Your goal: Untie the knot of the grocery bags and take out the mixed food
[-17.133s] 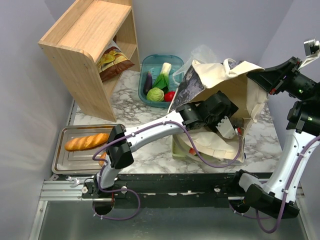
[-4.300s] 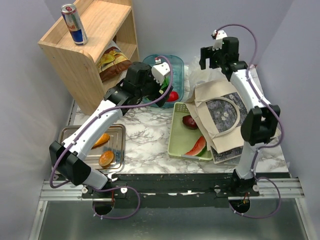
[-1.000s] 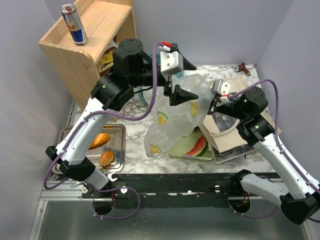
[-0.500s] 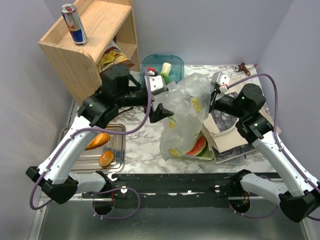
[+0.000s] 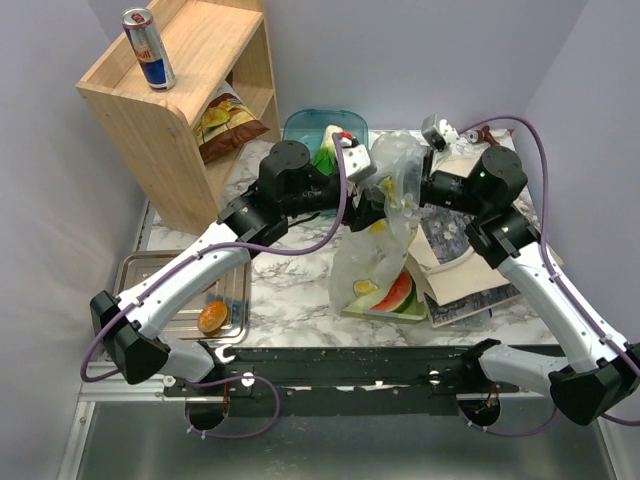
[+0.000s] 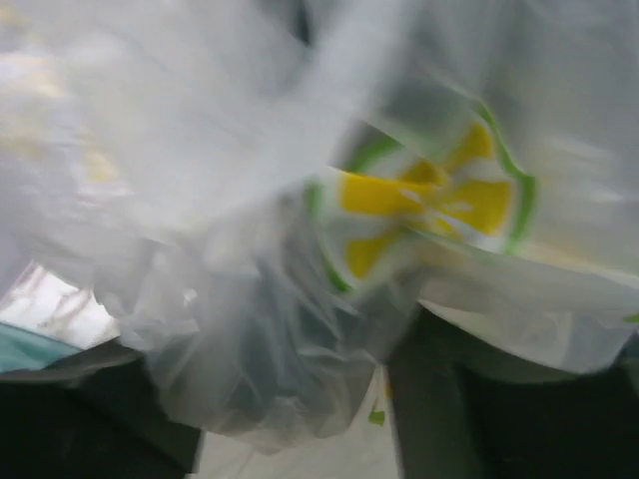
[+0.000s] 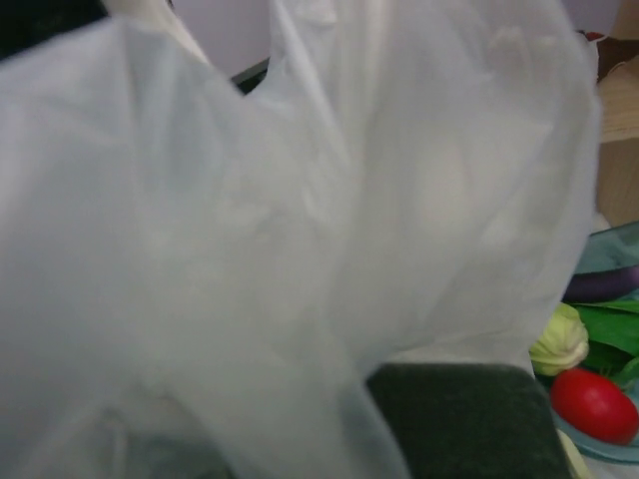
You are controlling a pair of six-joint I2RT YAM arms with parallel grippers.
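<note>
**Right pincer [image 5: 426, 187].** The jaws are fully closed and pinch the thin film near the top of the grocery bag [image 5: 384, 235]. In the right wrist view, whitish plastic fills almost the whole field. One dark finger pad [image 7: 454, 419] shows at the bottom edge.

**Left pincer [image 5: 368, 204].** The jaws are spread wide and set against the opposite side of the bag, directly across from the right pincer. In the left wrist view, the fingers [image 6: 95, 434] stand well apart at the lower corners, with crumpled film bulging between them. A firm grip cannot be confirmed. A yellow-and-green print [image 6: 429, 200] on the bag faces this camera.

**Bag position.** The bag hangs between the two pincers and drapes downward from them. Its lower end lies over the pale green tray [image 5: 398, 313] directly below, touching the watermelon wedge [image 5: 398, 293].

**Surroundings.**
- **Just beyond the left pincer:** a teal bin [image 5: 303, 124] holds a leafy vegetable [image 5: 328, 143]. The right wrist view also shows a tomato [image 7: 594, 404] and an eggplant [image 7: 604, 284] there.
- **Below and to the right of the right pincer:** a canvas tote [image 5: 470, 255] lies flat on the marble table [image 5: 290, 280].
- **Well to the left of the left pincer:** a wooden shelf [image 5: 190, 60] carries a can [image 5: 147, 45] on top and a chips bag [image 5: 222, 120] inside.
- **Nearer the arm bases on that side:** a metal tray [image 5: 135, 275] holds a bread roll [image 5: 212, 317].
</note>
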